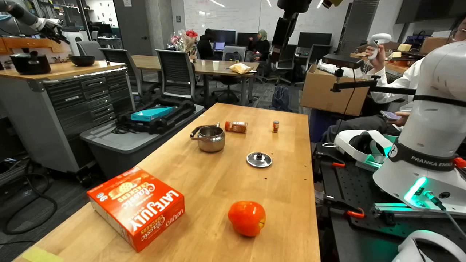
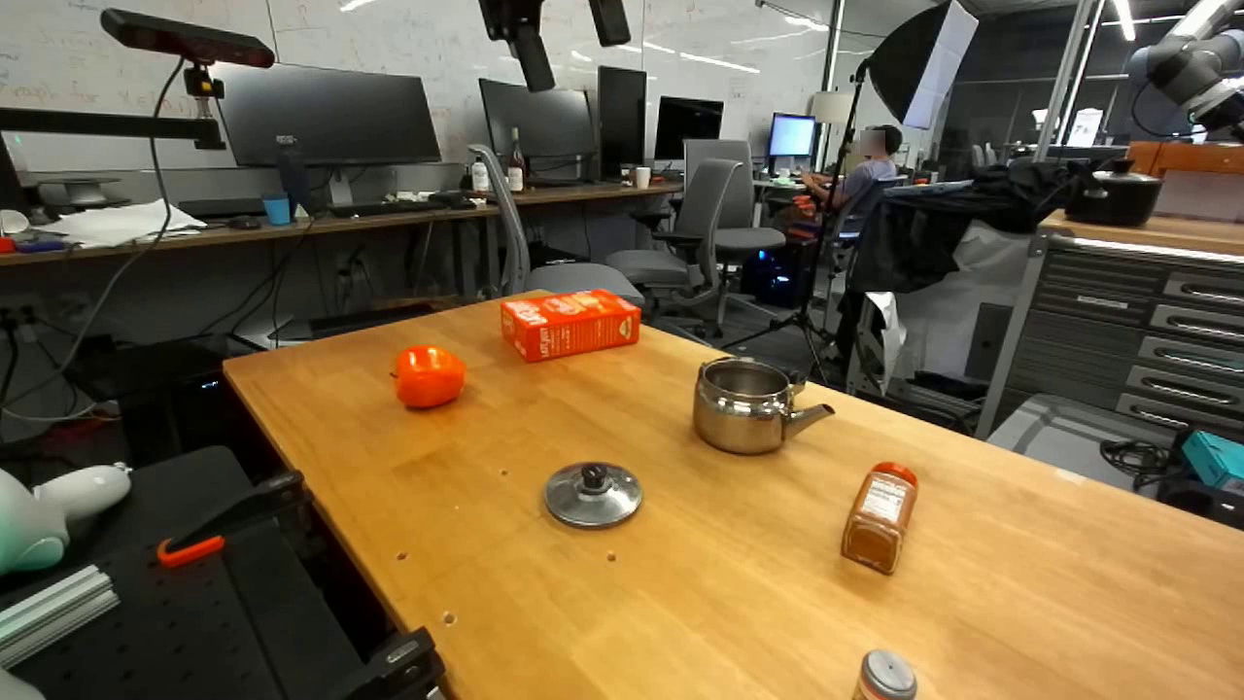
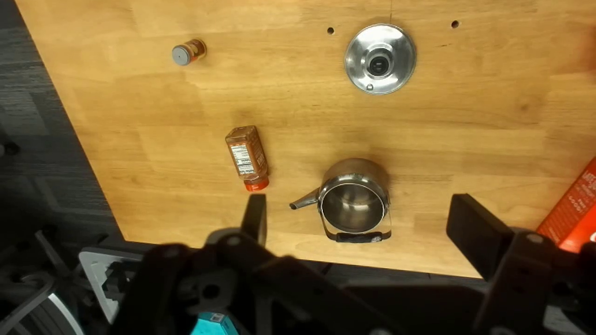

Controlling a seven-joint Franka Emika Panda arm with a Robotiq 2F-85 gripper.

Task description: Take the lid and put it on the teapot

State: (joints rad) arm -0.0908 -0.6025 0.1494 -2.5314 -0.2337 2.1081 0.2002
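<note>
In an exterior view the lid (image 1: 259, 160) lies flat on the table (image 1: 287, 196), knob up — near the teapot (image 1: 211, 141) but apart from it. Teapot upright, mouth uncovered, handle lying over on the side away from the lid. Spice bottle (image 1: 237, 127) rests on its side near the teapot; small jar (image 1: 275, 126) stands upright; cracker box (image 1: 136, 207) and a round orange-red object (image 1: 247, 218) sit at the end closer to this camera. In an exterior view I see the fingers (image 2: 533, 60) hang high, well above the table, a clear gap between them. The lid sits in a rough line between the small jar (cut off at the lower edge) and the round orange-red object; the teapot's spout is on the side facing the spice bottle. In the wrist view the fingers are spread wide, released — they show on either side of the teapot, which stands well below on the table. Lid well apart, dark knob facing the camera.
</note>
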